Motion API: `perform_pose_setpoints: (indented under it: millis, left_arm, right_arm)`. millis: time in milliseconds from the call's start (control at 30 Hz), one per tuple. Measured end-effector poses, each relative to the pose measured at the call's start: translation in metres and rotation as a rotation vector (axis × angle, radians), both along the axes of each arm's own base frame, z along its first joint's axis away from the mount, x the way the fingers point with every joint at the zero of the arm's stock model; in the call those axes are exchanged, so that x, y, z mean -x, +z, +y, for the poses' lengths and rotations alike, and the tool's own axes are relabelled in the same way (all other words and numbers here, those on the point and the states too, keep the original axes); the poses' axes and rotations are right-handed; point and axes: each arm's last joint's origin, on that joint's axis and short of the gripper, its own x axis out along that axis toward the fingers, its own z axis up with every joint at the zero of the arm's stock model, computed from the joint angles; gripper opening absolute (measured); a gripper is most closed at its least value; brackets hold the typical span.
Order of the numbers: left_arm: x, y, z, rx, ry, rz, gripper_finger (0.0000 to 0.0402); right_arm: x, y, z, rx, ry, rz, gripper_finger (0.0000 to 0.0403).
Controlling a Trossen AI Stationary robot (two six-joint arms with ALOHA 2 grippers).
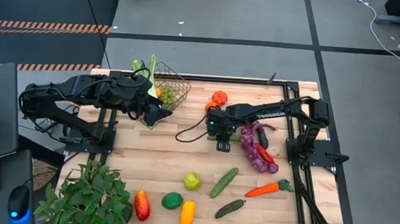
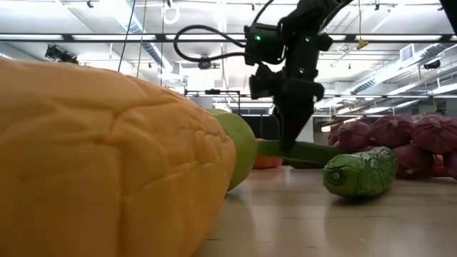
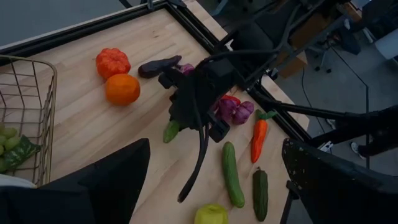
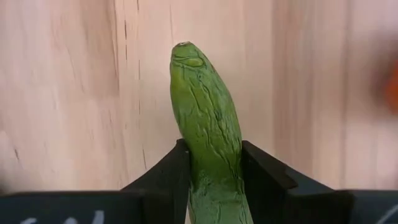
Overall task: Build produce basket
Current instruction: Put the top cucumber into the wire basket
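The wire basket (image 1: 171, 85) stands at the table's far left with green grapes and celery in it. My left gripper (image 1: 154, 113) hangs open just in front of it, holding nothing. My right gripper (image 1: 222, 143) points down at mid-table, shut on a long green vegetable (image 4: 205, 106). Loose produce lies on the table: red onions (image 1: 253, 152), a carrot (image 1: 266, 189), two cucumbers (image 1: 224, 182), an orange (image 3: 122, 89) and several pieces along the near edge. My right gripper pinches the long green vegetable between its two fingers (image 4: 168, 171), on its two long sides (image 4: 211, 168). The fingers come from above and lie across it. One end (image 4: 186, 56) sticks out past the fingers. Whether it is clear of the table, I cannot tell.
A leafy plant (image 1: 88, 196) stands at the near left corner. A yellow piece (image 2: 100, 164) fills the low view's left. The black frame rail (image 1: 303, 144) runs along the table's right side. Bare wood (image 1: 147, 158) lies between the two arms.
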Motion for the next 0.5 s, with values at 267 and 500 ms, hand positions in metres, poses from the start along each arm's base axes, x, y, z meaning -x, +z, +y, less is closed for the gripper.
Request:
perform_pose_setpoints:
  millis: [267, 500]
  left_arm:
    - [0.0, 0.0, 0.0, 0.0, -0.001, -0.003, 0.0373]
    - [-0.001, 0.005, 0.0, 0.0, -0.002, -0.058, 0.0373]
  right_arm:
    - [-0.032, 0.061, -0.014, 0.035, -0.016, -0.238, 0.0129]
    - [-0.057, 0.114, -0.051, -0.086, -0.22, -0.65, 0.0129]
